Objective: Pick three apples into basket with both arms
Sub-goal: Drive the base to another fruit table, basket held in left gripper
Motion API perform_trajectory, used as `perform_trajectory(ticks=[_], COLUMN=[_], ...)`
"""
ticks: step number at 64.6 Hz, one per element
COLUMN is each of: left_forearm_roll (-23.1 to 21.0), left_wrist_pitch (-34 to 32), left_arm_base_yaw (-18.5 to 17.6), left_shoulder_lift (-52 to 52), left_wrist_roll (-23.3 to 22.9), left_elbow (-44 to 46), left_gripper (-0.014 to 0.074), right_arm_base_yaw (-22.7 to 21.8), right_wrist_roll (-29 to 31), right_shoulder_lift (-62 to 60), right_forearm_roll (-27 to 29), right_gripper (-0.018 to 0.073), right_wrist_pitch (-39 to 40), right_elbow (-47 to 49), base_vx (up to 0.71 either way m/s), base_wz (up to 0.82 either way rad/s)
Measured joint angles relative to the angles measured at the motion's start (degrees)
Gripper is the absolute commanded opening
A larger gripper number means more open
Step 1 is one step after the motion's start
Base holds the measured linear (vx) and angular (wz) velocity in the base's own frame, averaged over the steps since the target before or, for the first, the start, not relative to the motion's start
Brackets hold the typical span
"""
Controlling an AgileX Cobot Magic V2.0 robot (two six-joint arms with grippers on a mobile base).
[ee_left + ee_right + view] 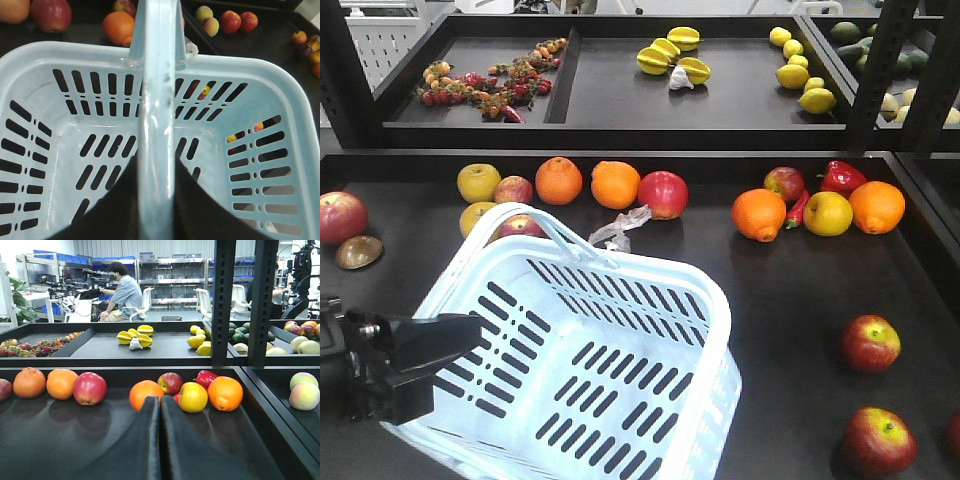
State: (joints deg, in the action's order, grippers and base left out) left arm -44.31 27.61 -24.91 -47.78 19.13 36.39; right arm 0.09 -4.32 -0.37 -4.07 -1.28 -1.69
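on the black shelf [790,300] in front of me, the basket [718,330] sits low and left in the front view. it is tipped so its mouth faces up and toward the camera, with one corner aimed at the back row of fruit. its long axis looks to run from back-left to front-right, though the frame cuts off the near end.

the left gripper [445,345] is at the basket's left side, and only the left wrist view shows the hold. there the handle [157,100] runs straight up the middle, crosswise to the basket's long sides, with the black fingers [200,205] pinched against it on both sides.

the right gripper [160,402] shows in its own wrist view alone. its fingers are pressed flat together on themselves, low over the shelf, facing an orange [146,394] and a yellow apple [193,396].

the apples lie well apart from the basket, on the right. there is one apple [869,343], a second apple [878,440] nearer, and a red sliver [954,435] at the frame edge, too cut off to name. through the basket slots the left wrist view gives only scraps of red and yellow.
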Motion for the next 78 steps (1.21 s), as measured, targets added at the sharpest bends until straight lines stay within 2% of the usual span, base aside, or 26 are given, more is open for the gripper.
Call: perform_trajectory(ticks=[78], left_forearm_roll=[0.0], left_wrist_pitch=[0.0], left_arm_base_yaw=[0.0], left_shoulder_lift=[0.0], left_wrist_roll=[0.0], left_elbow=[0.0], left_gripper=[-0.0008], right_arm_base_yaw=[0.0], right_wrist_roll=[0.0], right_shoulder_lift=[0.0], right_forearm_roll=[0.0], right_gripper=[-0.0009], right_wrist_pitch=[0.0], right_elbow=[0.0], base_vx=[0.02], base_wz=[0.0])
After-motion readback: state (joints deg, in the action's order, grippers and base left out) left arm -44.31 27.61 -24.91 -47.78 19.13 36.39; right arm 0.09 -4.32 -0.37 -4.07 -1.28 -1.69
